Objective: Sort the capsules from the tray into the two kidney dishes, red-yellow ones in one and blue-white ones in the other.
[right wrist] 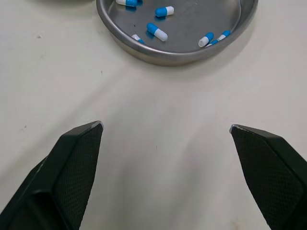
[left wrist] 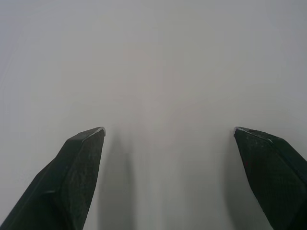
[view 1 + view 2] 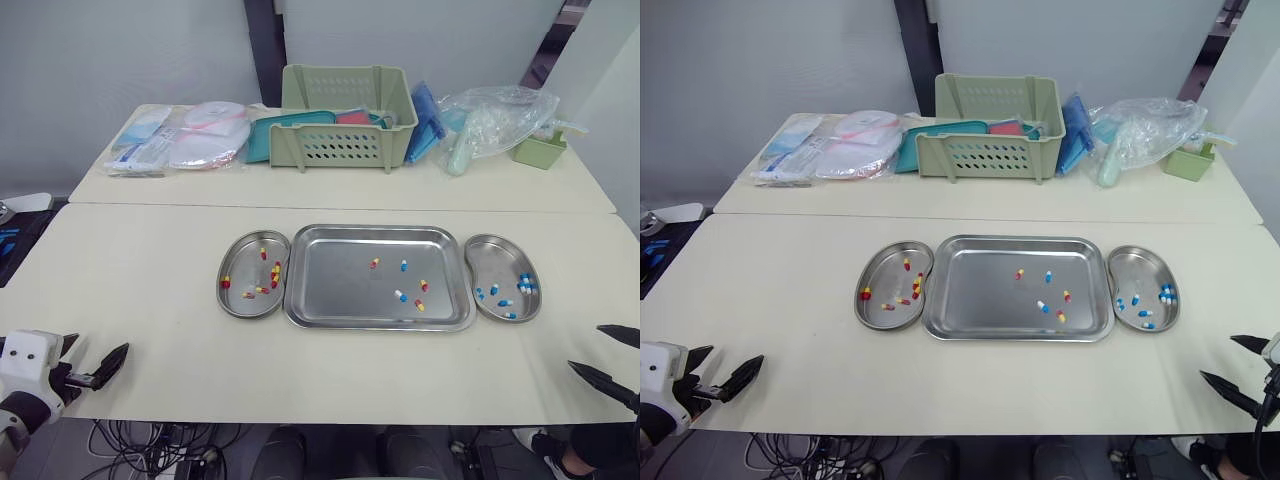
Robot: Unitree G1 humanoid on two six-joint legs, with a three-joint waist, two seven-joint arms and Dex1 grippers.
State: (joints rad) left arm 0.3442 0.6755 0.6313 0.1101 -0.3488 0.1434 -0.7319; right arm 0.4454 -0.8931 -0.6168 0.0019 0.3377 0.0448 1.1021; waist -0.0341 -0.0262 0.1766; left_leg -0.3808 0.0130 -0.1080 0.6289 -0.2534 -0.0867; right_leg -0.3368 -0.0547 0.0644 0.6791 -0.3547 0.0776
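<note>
A steel tray (image 3: 377,321) lies mid-table with several loose capsules, among them a red-yellow one (image 3: 374,263) and a blue-white one (image 3: 404,266). Touching its left side, a kidney dish (image 3: 230,301) holds several red-yellow capsules (image 3: 275,274). The kidney dish on its right (image 3: 482,249) holds several blue-white capsules (image 3: 524,284). My left gripper (image 3: 101,342) is open and empty, low at the table's front left corner, far from the dishes. My right gripper (image 3: 585,347) is open and empty at the front right, just short of the right dish (image 1: 163,58) and its blue-white capsules (image 1: 157,31).
On the rear table stand a green slatted basket (image 3: 345,120), flat medical packets (image 3: 180,140), blue packs (image 3: 428,120), a clear plastic bag (image 3: 495,120) and a small green container (image 3: 540,150). A seam (image 3: 330,207) divides the two tables.
</note>
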